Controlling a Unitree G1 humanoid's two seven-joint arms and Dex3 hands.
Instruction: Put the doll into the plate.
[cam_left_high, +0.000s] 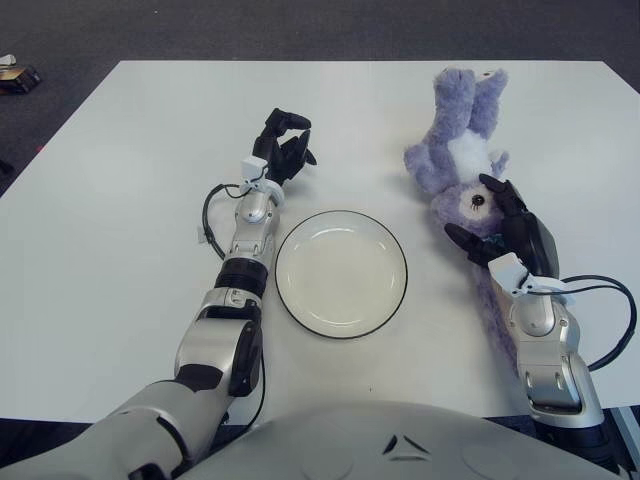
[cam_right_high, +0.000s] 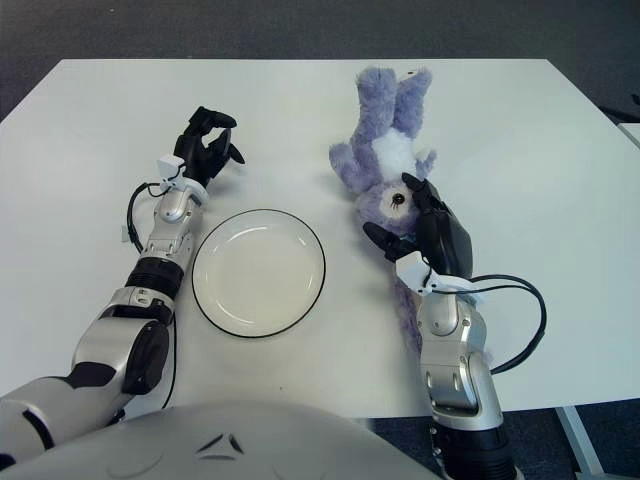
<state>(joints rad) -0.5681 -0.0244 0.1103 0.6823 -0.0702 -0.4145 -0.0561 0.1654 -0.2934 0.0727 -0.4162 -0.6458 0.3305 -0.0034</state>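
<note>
Two robot hands are showing over the flat white table (cam_left_high: 120, 200), and only one of them is busy. The right hand (cam_left_high: 505, 232) is sitting to the right of the round white plate with the thin dark rim (cam_left_high: 341, 273), with its dark fingers (cam_left_high: 462, 240) spread around the head of the fluffy purple plush doll with the white belly (cam_left_high: 455, 160). One finger is reaching over the top of the doll's face and another is reaching in from below, but the hand is open, not gripping the head. The doll is lying on the table well to the right of the plate and apart from it, head toward the robot and legs pointing toward the far edge of the table. Part of its purple body is trailing under the right forearm, beside the black cable (cam_left_high: 612, 320) looping off the wrist.

The plate is sitting bare in the middle of the table, close to the robot's body. The left hand (cam_left_high: 283, 145) is showing just beyond the plate's upper left, its black fingers curling in on themselves and holding nothing. Whether it is touching the table I cannot tell.
</note>
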